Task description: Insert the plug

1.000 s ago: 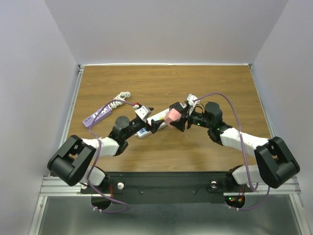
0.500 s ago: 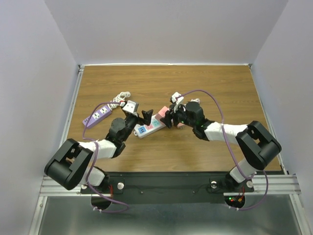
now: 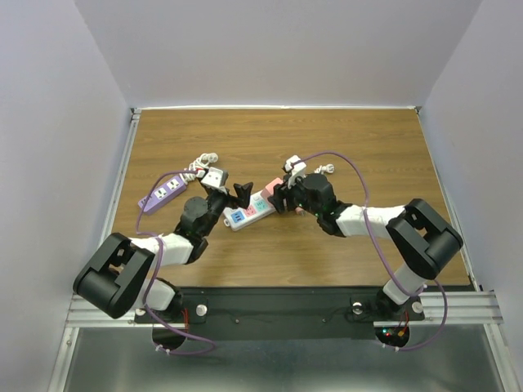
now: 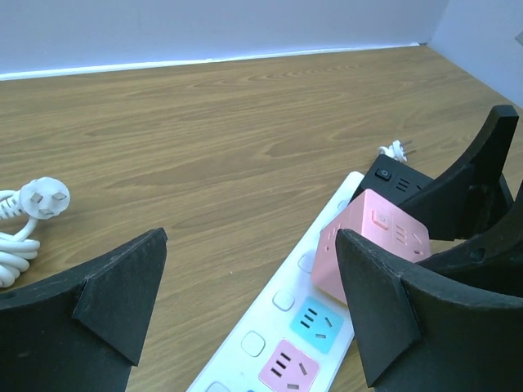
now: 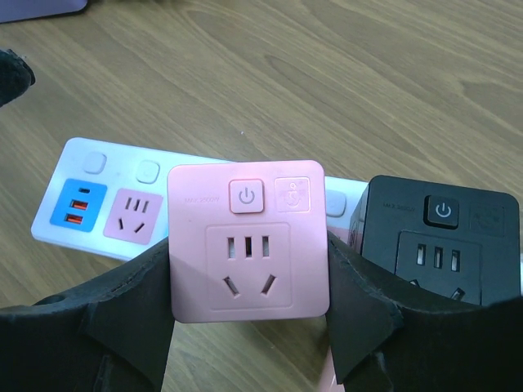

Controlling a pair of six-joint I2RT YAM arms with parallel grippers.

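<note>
The plug is a pink cube adapter [image 5: 248, 241] with a power button and a socket on its face. My right gripper [image 5: 248, 278] is shut on it, with one finger [image 5: 131, 302] pressed to each side. The plug [image 4: 372, 245] stands on the white power strip [image 4: 278, 327], close beside a black cube adapter [image 4: 392, 175]. I cannot tell how deep its pins sit. In the top view the strip [image 3: 245, 214] lies between both arms. My left gripper [image 4: 252, 237] hangs open above the strip's near end, holding nothing, and my right gripper [image 3: 282, 196] is at the far end.
A purple power strip [image 3: 159, 194] lies at the left, with a coiled white cable and plug [image 3: 200, 166] behind it. A small white plug [image 3: 327, 170] rests behind the right arm. The black cube adapter [image 5: 441, 237] crowds the pink cube's right side.
My right arm has swung left and brought the pink plug down onto the white strip. The left gripper drew back to the left and opened a little wider.
</note>
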